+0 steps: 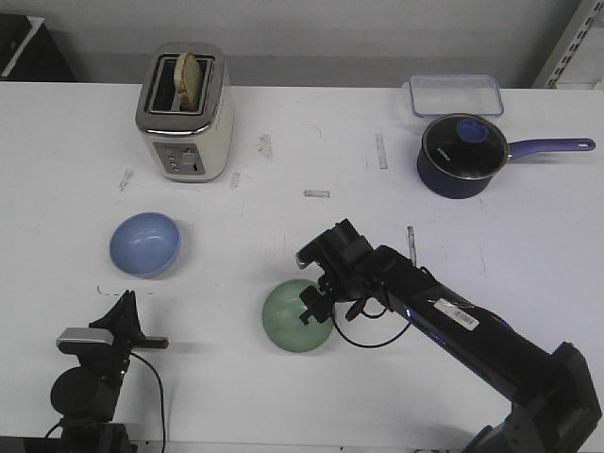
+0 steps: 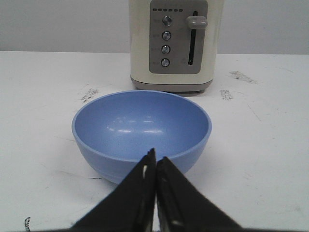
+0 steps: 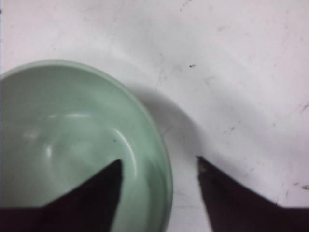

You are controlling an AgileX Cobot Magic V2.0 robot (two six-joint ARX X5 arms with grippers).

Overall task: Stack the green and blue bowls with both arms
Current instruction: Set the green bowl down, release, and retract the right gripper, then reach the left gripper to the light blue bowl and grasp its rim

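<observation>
Nearest me, the left gripper point(image 2: 155, 166) sits low at the bench's point(image 1: 283, 189) front edge, fingers clenched together on nothing. The small periwinkle-blue round bowl point(image 2: 141, 133) lies straight ahead of it. The right gripper point(image 3: 159, 166) has fingers parted astride the rim of the pale mint-green smooth bowl point(image 3: 82, 145), one inside, one outside, not yet squeezing. Beyond stands a cream toaster point(image 1: 185, 113).

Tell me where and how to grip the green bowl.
Grip the green bowl by its thin rim, from above, one finger inside and one outside. It sits upright and open, and the right gripper already straddles the rim nearest that arm.
</observation>
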